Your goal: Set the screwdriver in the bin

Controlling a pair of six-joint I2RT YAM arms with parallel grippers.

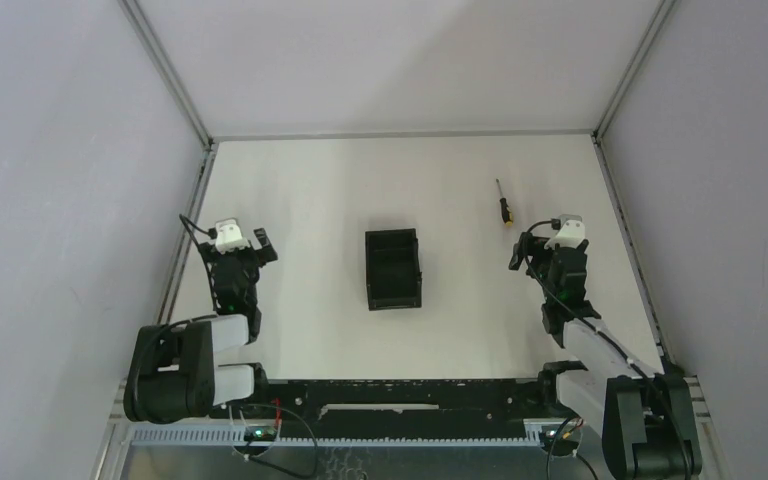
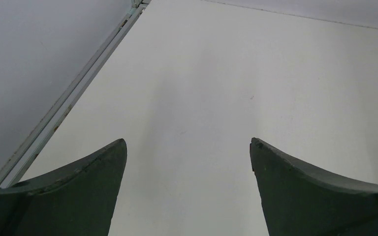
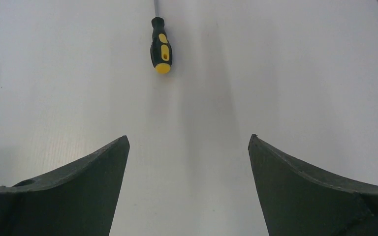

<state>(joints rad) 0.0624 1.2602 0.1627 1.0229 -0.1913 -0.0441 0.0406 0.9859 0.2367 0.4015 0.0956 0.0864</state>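
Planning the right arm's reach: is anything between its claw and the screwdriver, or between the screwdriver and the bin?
Nothing visible. Only bare table lies between the open right claw and the screwdriver, and between the screwdriver and the bin.

No text, label, brand, number or sign can be read in any view. The screwdriver (image 3: pixel 161 50) handle shows only plain yellow and black panels; any marking on it may be too small to tell.
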